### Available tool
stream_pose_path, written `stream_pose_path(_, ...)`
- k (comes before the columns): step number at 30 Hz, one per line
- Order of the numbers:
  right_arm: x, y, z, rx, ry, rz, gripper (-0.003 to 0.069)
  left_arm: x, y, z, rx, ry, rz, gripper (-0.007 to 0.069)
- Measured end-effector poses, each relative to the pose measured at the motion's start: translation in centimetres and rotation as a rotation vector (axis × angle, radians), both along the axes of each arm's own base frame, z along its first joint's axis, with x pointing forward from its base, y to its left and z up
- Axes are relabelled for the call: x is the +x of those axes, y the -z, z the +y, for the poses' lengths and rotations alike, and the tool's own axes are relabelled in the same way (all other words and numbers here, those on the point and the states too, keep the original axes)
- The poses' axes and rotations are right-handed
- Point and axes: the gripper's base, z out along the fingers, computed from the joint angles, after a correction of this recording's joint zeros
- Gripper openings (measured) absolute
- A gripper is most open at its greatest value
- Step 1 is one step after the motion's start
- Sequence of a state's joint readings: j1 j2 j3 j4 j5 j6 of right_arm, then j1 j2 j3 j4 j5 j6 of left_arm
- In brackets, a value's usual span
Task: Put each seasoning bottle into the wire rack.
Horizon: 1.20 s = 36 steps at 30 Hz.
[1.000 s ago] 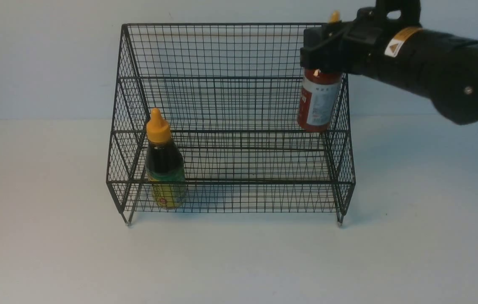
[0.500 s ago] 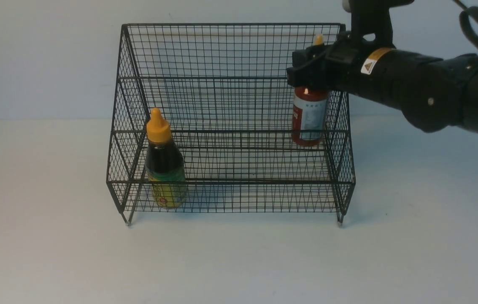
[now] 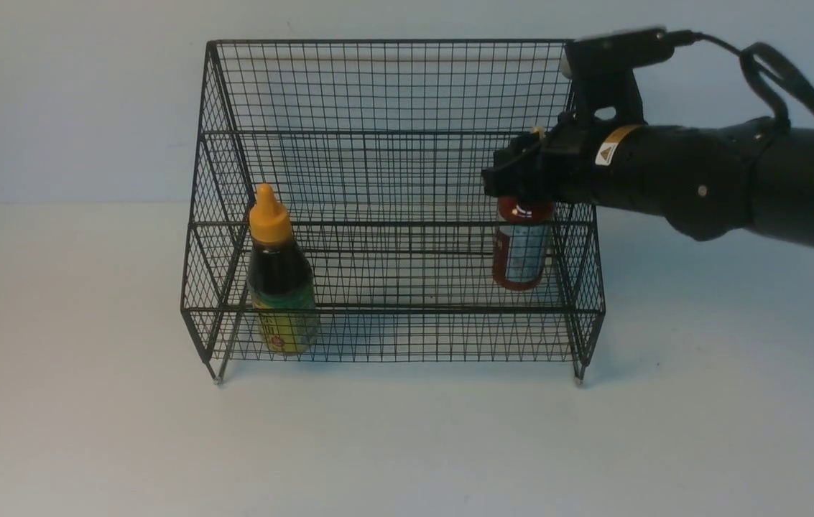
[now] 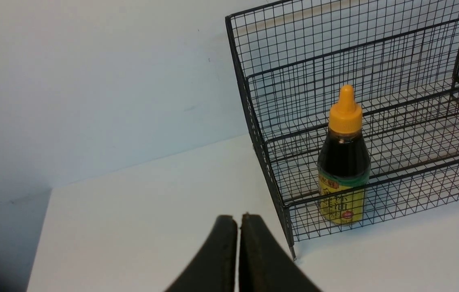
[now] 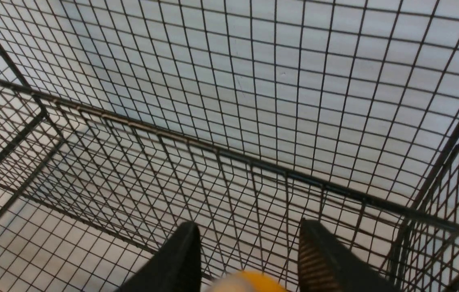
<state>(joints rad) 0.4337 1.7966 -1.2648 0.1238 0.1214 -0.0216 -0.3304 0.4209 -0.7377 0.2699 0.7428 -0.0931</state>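
Note:
The black wire rack stands mid-table. A dark-sauce bottle with an orange-yellow cap and green-yellow label stands upright on the lowest tier at its left end, also seen in the left wrist view. My right gripper reaches into the rack's right end, shut on the top of the red-sauce bottle, which hangs upright low inside the rack. Whether its base touches the mesh I cannot tell. In the right wrist view the bottle's cap sits between the gripper's fingers. My left gripper is shut and empty, left of the rack.
The rack's right side wall is close beside the red bottle and the right arm. Its tall back lies just beyond the right fingers. White table runs in front of the rack and a pale wall behind it.
My right gripper has come down and slightly left with the red-sauce bottle, from the rack's top rim to deep inside its right end. The dark bottle has not moved.

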Motion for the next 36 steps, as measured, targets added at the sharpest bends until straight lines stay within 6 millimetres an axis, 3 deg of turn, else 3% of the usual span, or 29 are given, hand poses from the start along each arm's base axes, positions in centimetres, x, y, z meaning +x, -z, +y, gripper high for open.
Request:
stream_pose_path(6,-0.2,-0.1,0.0,0.05,0.028,0.046,0.0473,-0.1,0.2,0.1,-0.011,-0.011,0.023,-0.0005)
stream_pose_path(8,-0.3,-0.4,-0.1,0.052,0.029,0.053,0.0492,-0.1,0.2,0.1,-0.02,-0.014,0.024,-0.0005)
stream_pose_path(11,-1.4,-2.5,-0.5,0.043,0.016,0.032,0.0511,-0.1,0.2,0.1,-0.027,-0.016,0.025,-0.0005)
stream_pose_path(16,-4.1,-7.6,-1.8,0.016,-0.011,-0.062,0.0504,-0.1,0.2,0.1,-0.033,-0.018,0.026,-0.0005)
stream_pose_path(17,-5.4,-9.5,-2.5,0.004,-0.017,-0.095,0.0489,-0.1,0.2,0.1,-0.036,-0.019,0.026,-0.0005)
stream_pose_path(18,-5.7,-9.8,-2.6,-0.002,-0.019,-0.102,0.0486,-0.1,0.2,0.1,-0.038,-0.02,0.027,-0.0005)
stream_pose_path(23,-12.7,-17.2,-6.4,-0.071,-0.015,-0.268,0.0314,-0.1,0.2,0.1,-0.052,-0.027,0.036,-0.0005)
stream_pose_path(24,-13.3,-17.7,-6.7,-0.074,-0.011,-0.282,0.0283,-0.1,0.2,0.1,-0.053,-0.028,0.036,-0.0005)
stream_pose_path(27,-18.6,-21.2,-9.5,-0.042,0.034,-0.366,0.0101,-0.1,0.3,0.1,-0.06,-0.032,0.041,-0.0005)
stream_pose_path(29,-21.8,-22.4,-11.1,0.016,0.062,-0.399,0.0027,-0.1,0.3,0.1,-0.063,-0.033,0.044,-0.0005)
stream_pose_path(30,-23.7,-22.8,-12.0,0.054,0.075,-0.424,0.0008,-0.1,0.3,0.1,-0.064,-0.034,0.044,-0.0005)
stream_pose_path(31,-24.0,-22.6,-12.2,0.056,0.076,-0.423,0.0004,-0.1,0.3,0.1,-0.065,-0.034,0.044,-0.0005)
stream_pose_path(32,-27.0,-22.3,-13.6,0.108,0.089,-0.46,-0.0008,-0.1,0.3,0.1,-0.069,-0.036,0.045,-0.0005)
stream_pose_path(34,-28.3,-21.7,-14.2,0.129,0.094,-0.472,-0.0011,-0.1,0.3,0.1,-0.07,-0.036,0.045,-0.0005)
stream_pose_path(36,-30.3,-19.3,-15.1,0.156,0.101,-0.471,-0.0013,-0.1,0.3,0.1,-0.076,-0.038,0.046,-0.0005)
